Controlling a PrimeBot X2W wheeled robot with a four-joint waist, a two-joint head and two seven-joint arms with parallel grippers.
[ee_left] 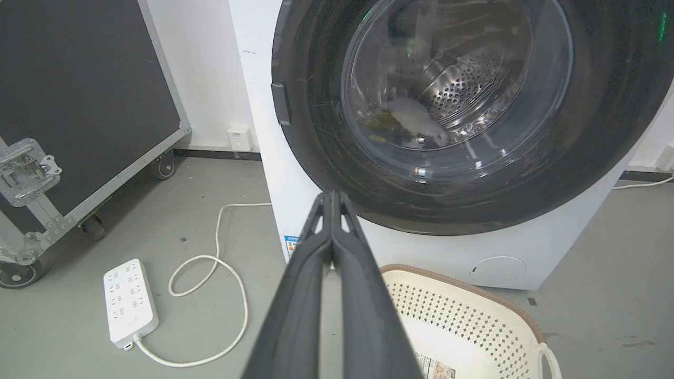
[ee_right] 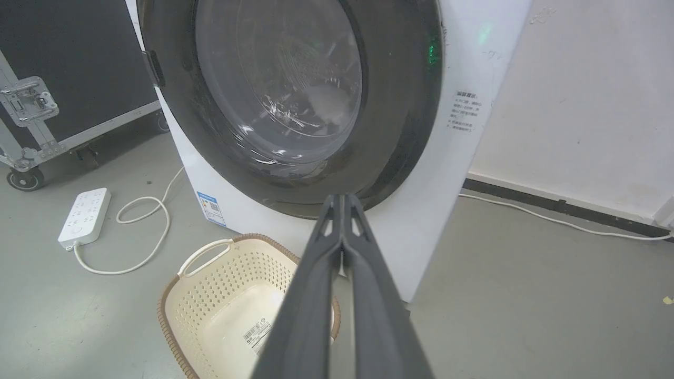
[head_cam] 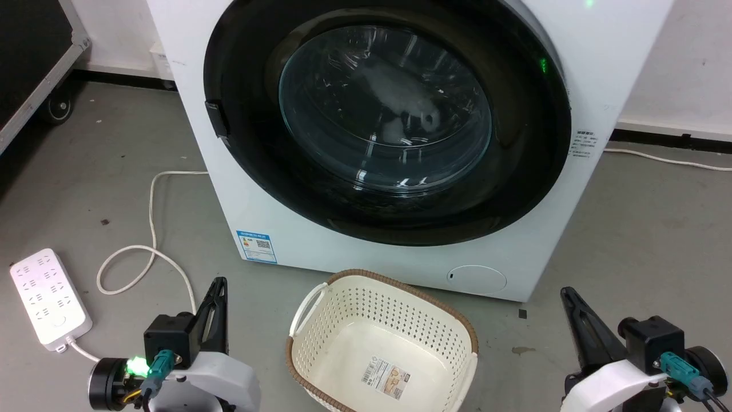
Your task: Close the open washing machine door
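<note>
**Inspector A:** Where does the washing machine door [head_cam: 389,114] stand?

**Inspector B:** It lies against the front of the washing machine [head_cam: 400,260], with its black frame covering the porthole and the steel drum visible through the glass. I cannot tell whether the catch is engaged.

**Inspector A:** And the grippers?

**Inspector B:** The left gripper [ee_left: 332,196] is clenched, fingers pressed together and grasping nothing. It sits in front of the machine's lower left corner, clear of it. The right gripper [ee_right: 343,197] is likewise clenched and empty, in front of the machine's lower right corner and also clear.

**Inspector A:** What else is on the floor?

**Inspector B:** A cream laundry basket [head_cam: 400,284] stands just in front of the machine, between the two grippers. A white power strip [head_cam: 48,297] lies to the machine's left, its cable [head_cam: 151,229] looping back towards the machine.
</note>
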